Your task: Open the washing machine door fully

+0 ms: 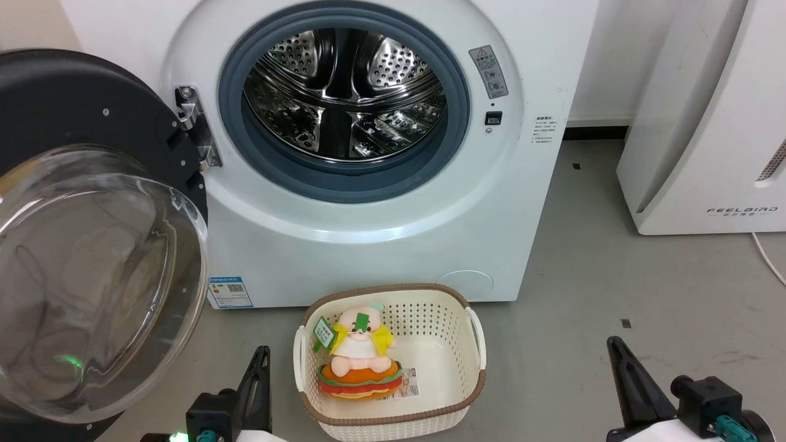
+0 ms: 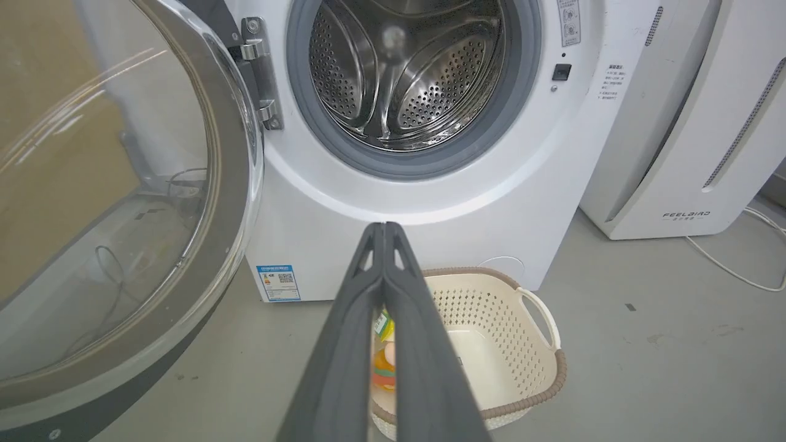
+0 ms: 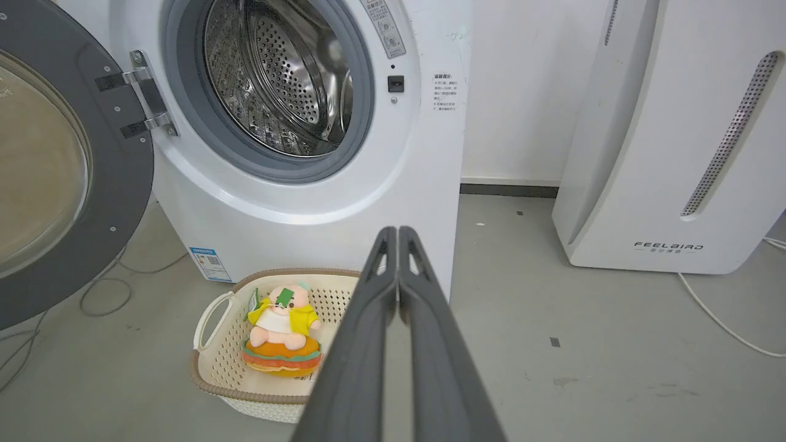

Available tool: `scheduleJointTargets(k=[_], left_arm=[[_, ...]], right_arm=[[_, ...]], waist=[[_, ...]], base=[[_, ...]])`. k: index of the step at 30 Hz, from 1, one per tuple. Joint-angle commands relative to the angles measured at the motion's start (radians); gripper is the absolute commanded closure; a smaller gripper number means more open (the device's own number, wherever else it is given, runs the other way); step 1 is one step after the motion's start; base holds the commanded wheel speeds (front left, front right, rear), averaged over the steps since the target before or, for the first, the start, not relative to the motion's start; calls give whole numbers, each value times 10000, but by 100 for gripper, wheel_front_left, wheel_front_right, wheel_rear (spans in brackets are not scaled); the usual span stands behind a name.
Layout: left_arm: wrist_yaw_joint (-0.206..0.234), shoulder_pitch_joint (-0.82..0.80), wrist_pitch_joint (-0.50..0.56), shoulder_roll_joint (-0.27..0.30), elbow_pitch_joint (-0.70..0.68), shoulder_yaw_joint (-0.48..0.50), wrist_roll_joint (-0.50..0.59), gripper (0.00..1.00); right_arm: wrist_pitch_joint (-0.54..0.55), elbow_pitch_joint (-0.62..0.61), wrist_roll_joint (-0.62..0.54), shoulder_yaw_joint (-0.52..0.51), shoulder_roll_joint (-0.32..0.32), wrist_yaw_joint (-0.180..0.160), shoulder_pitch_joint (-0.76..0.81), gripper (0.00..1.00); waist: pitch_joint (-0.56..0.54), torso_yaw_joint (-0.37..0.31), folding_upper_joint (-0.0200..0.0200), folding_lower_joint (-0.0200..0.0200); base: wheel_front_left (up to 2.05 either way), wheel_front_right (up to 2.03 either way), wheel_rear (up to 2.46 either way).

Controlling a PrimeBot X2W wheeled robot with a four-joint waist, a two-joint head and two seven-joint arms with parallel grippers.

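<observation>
The white washing machine (image 1: 381, 245) faces me, its grey-ringed steel drum (image 1: 344, 98) exposed. The washing machine door (image 1: 80, 270) stands swung wide to the left on its metal hinge (image 1: 196, 126), the clear glass bowl bulging toward me. The door (image 2: 116, 202) also spreads across the left of the left wrist view, and the door (image 3: 55, 172) sits at the left of the right wrist view. My left gripper (image 2: 384, 228) is shut and holds nothing, low in front of the machine (image 2: 430, 196). Off to the right of the machine (image 3: 319, 202), my right gripper (image 3: 397, 232) is likewise shut and holds nothing.
A cream basket (image 1: 451, 362) with a plush toy (image 1: 359, 353) on a burger cushion sits on the grey floor before the machine. A white FEELBIRD appliance (image 1: 706, 123) stands at the right, with a white cable (image 3: 718, 313) on the floor. Cables lie under the door (image 3: 104, 288).
</observation>
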Motion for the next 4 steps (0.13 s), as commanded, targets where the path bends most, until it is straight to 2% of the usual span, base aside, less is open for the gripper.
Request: scheduleJointTargets(k=[1, 4], left_arm=[[-47, -131, 38, 9, -76, 45, 106, 100], [-64, -146, 99, 9, -124, 73, 128, 100]], right_arm=[[35, -76, -81, 3, 7, -2, -142, 100], [78, -105, -104, 4, 7, -2, -160, 100]], waist=[[4, 4, -1, 0], [15, 13, -1, 0]], base=[[0, 0, 0], [0, 0, 0]])
